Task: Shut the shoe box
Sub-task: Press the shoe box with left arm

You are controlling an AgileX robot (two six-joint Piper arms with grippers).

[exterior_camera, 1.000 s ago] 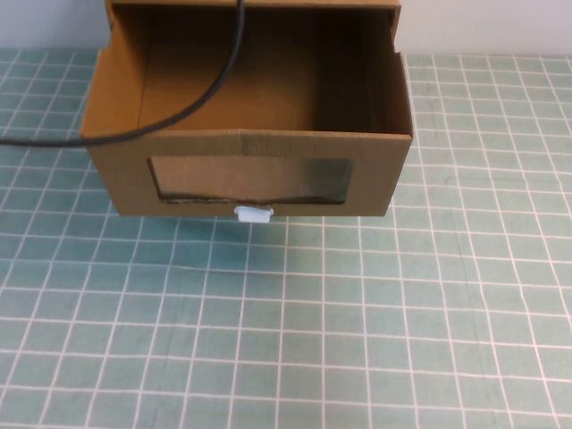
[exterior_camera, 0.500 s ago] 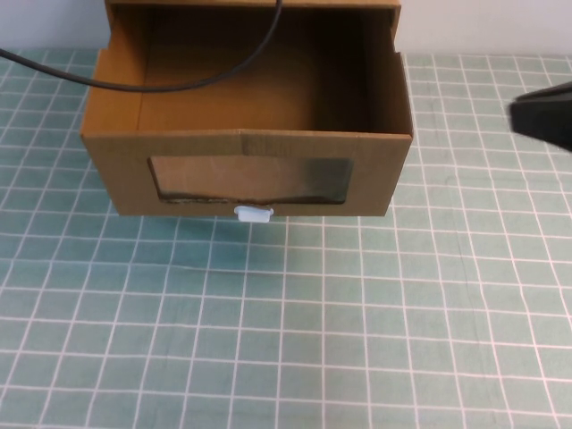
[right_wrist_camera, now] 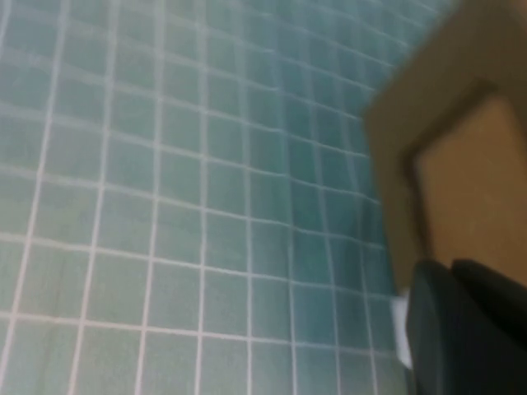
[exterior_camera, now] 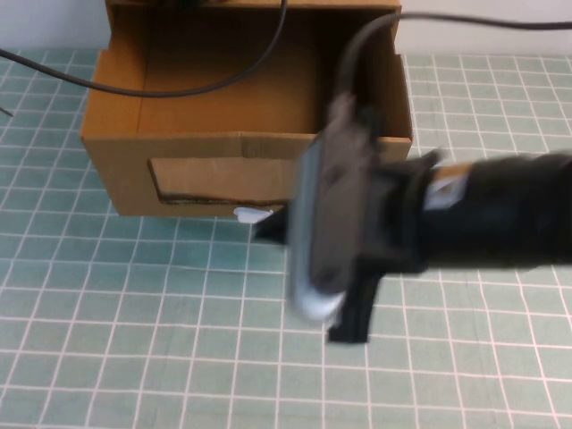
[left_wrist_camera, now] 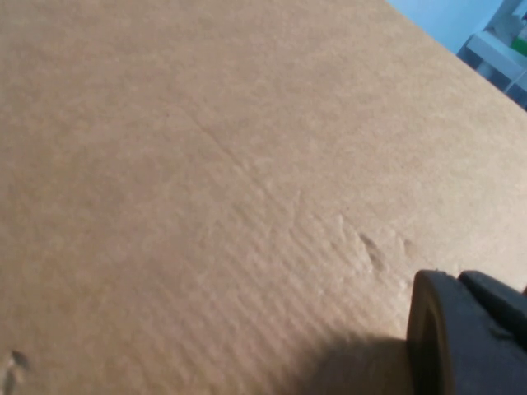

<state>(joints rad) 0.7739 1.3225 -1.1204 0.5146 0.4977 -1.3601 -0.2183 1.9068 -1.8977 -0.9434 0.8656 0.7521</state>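
Note:
The shoe box [exterior_camera: 206,152] is a brown cardboard drawer box, pulled out toward me with its inside open on top. Its front panel has a clear window [exterior_camera: 214,179] with a small white pull tab [exterior_camera: 248,214] just below. My right gripper [exterior_camera: 268,231] reaches in from the right, blurred, with its tip just in front of the tab. In the right wrist view the gripper [right_wrist_camera: 465,333] sits close to the box front [right_wrist_camera: 461,173] and the tab [right_wrist_camera: 400,329]. My left gripper [left_wrist_camera: 469,337] is out of the high view; it hangs close over plain brown cardboard [left_wrist_camera: 206,164].
The box stands on a green mat with a white grid [exterior_camera: 134,340]. A black cable [exterior_camera: 179,92] hangs across the open drawer, and another [exterior_camera: 465,20] runs from the right arm. A pale wall [exterior_camera: 483,27] lies behind the box.
My right arm has swept in from the right edge to the front of the box, near the tab. The box has not moved. The black cable has shifted a little.

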